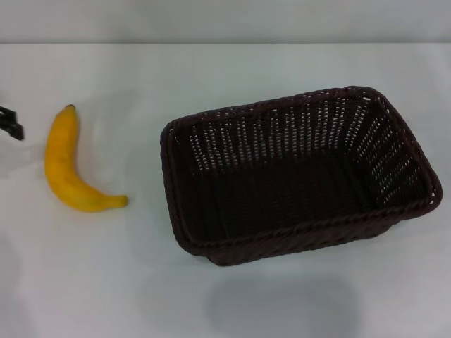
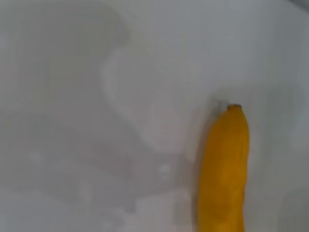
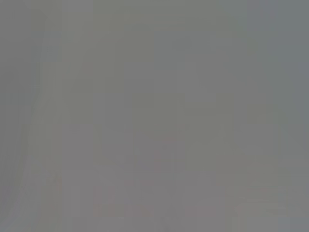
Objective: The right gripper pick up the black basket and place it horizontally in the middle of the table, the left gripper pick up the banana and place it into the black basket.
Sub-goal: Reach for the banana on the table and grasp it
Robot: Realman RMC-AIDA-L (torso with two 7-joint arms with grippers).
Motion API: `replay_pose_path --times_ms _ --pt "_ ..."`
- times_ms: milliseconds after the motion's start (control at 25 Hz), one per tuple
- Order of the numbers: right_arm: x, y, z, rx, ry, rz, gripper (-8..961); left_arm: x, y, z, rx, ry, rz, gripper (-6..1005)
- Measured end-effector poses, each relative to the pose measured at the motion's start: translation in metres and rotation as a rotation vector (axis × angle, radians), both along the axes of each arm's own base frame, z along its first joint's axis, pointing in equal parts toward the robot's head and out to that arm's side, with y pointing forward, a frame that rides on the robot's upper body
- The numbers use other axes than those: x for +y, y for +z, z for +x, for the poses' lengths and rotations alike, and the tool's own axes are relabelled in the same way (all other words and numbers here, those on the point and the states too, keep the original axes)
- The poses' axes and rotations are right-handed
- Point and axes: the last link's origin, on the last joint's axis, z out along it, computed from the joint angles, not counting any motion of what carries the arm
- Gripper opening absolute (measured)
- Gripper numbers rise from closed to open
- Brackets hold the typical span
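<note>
The black basket (image 1: 296, 176) lies lengthwise across the middle-right of the white table (image 1: 211, 70), open side up and empty. The banana (image 1: 67, 163) lies on the table to its left, stem end pointing away from me. It also shows in the left wrist view (image 2: 223, 169), with the dark stem tip visible. A black part of the left gripper (image 1: 10, 124) pokes in at the left edge of the head view, just left of the banana and apart from it. The right gripper is out of view; its wrist view shows only plain grey.
The table's far edge (image 1: 225, 44) runs along the top of the head view.
</note>
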Motion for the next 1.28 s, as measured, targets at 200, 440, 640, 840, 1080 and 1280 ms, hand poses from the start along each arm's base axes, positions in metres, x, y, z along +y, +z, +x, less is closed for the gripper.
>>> replay_pose_path --times_ms 200,440,640,840,1080,1280 --pt "-0.001 -0.002 0.002 -0.034 -0.007 0.008 494 0.004 -0.023 0.004 0.057 0.048 -0.072 860" --pt "-0.004 -0.004 0.007 -0.036 -0.022 0.007 496 0.009 -0.042 0.005 0.112 0.044 -0.08 860" --pt "-0.006 -0.008 0.01 -0.045 -0.034 0.001 498 0.017 -0.055 0.005 0.12 0.017 -0.033 860" --pt "-0.007 -0.013 0.013 -0.056 -0.044 -0.007 499 0.021 -0.064 0.003 0.118 0.006 -0.011 860" --pt "-0.007 -0.017 0.014 -0.06 -0.05 -0.014 501 0.022 -0.081 -0.001 0.106 0.004 -0.007 860" --pt "-0.007 -0.018 0.016 -0.057 -0.064 -0.017 503 0.022 -0.087 -0.003 0.105 0.002 -0.004 860"
